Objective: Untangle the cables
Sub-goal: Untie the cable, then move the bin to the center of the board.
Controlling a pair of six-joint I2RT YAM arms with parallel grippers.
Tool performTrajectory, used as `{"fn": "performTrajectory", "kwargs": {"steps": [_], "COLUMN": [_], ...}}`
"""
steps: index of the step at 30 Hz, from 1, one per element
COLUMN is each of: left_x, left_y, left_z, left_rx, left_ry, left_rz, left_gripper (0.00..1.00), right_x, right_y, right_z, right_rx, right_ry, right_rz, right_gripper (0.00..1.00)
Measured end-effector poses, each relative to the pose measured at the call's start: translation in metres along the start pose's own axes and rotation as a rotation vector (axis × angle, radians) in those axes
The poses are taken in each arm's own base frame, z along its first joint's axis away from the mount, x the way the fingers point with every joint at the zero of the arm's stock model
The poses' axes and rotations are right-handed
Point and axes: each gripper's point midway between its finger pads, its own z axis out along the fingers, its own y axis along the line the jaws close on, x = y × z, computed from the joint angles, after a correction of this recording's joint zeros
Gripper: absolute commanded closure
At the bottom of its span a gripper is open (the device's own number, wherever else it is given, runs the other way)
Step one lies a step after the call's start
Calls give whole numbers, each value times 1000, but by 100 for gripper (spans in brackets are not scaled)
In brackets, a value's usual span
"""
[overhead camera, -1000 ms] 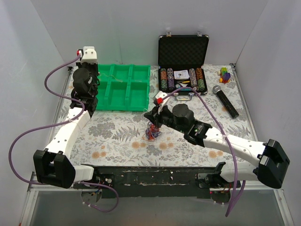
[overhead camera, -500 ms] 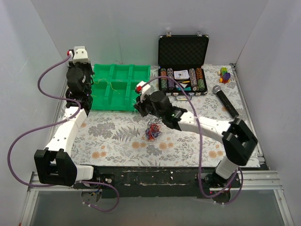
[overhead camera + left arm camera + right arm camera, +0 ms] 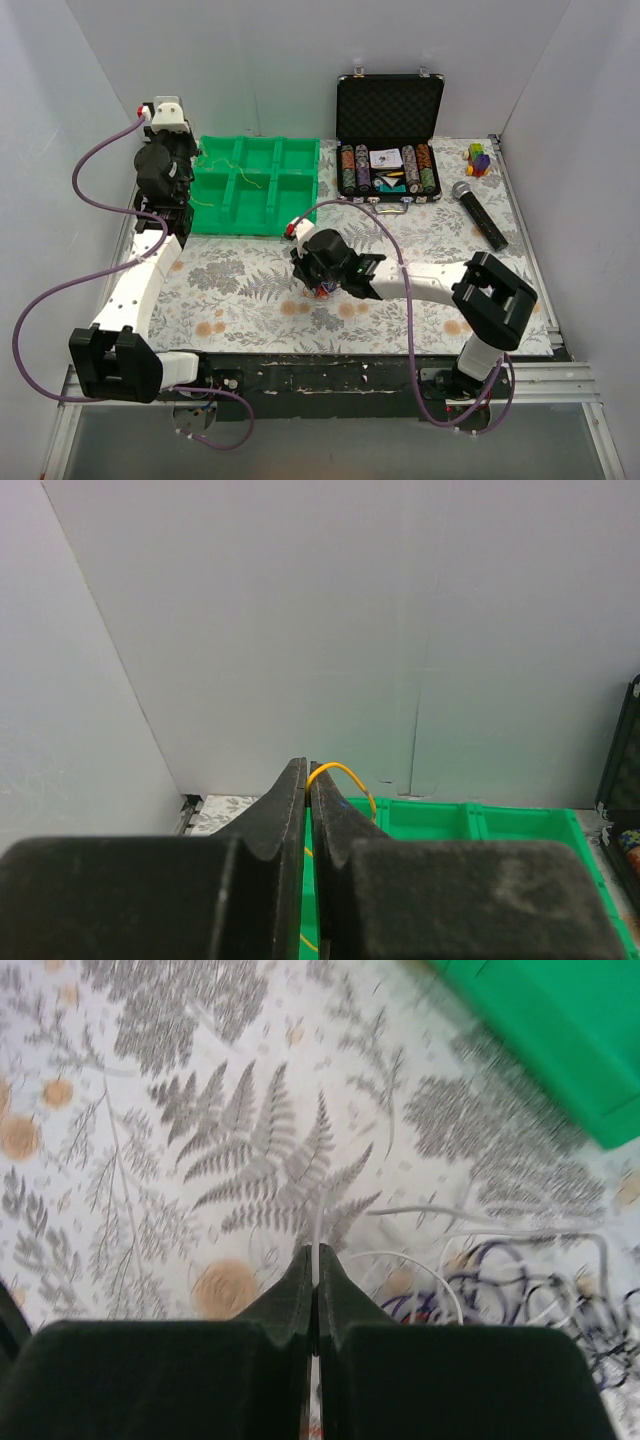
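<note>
The cables lie in a small tangle (image 3: 520, 1290) of blue, red, black and white wires on the flowered tablecloth; in the top view the tangle (image 3: 326, 290) is mostly hidden under my right gripper (image 3: 320, 283). That right gripper (image 3: 315, 1252) is shut on a thin white cable (image 3: 318, 1222) that sticks out past its tips, just left of the tangle. My left gripper (image 3: 308, 768) is raised at the far left, beside the green tray, and is shut on a thin orange cable (image 3: 345, 770) that arches out to the right of its tips.
A green tray (image 3: 262, 200) with compartments stands at the back left. An open black case (image 3: 390, 105) of poker chips stands at the back, with a microphone (image 3: 480, 213) and coloured blocks (image 3: 480, 158) to its right. White walls close in three sides.
My right gripper swung back toward the green tray, then came down and forward onto the tangle. My left gripper drew slightly further left with the orange cable.
</note>
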Motion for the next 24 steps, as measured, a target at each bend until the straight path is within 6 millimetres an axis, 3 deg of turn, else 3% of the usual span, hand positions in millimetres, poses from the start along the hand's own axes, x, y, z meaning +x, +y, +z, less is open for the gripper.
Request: {"fn": "performTrajectory", "kwargs": {"steps": [3, 5, 7, 12, 17, 21, 24], "left_x": [-4, -4, -4, -8, -14, -15, -15], "left_y": [-1, -2, -2, -3, -2, -1, 1], "left_z": [-1, -1, -1, -3, -5, -6, -6], "left_rx": [7, 12, 16, 22, 22, 18, 10], "left_ry": [-8, -9, -10, -19, -32, -33, -31], "left_rz": [-5, -7, -8, -8, -10, -6, -1], "left_gripper": [100, 100, 100, 100, 100, 100, 100], "right_x": [22, 24, 18, -15, -61, -110, -140], "right_y": [15, 26, 35, 47, 50, 49, 34], "right_z": [-12, -21, -33, -67, -79, -76, -60], "right_rx": [-32, -60, -83, -120, -115, -89, -47], "right_ry": [53, 66, 63, 0, -58, -114, -153], "right_rz": [14, 24, 33, 38, 26, 10, 16], "right_gripper": [61, 28, 15, 13, 15, 15, 15]}}
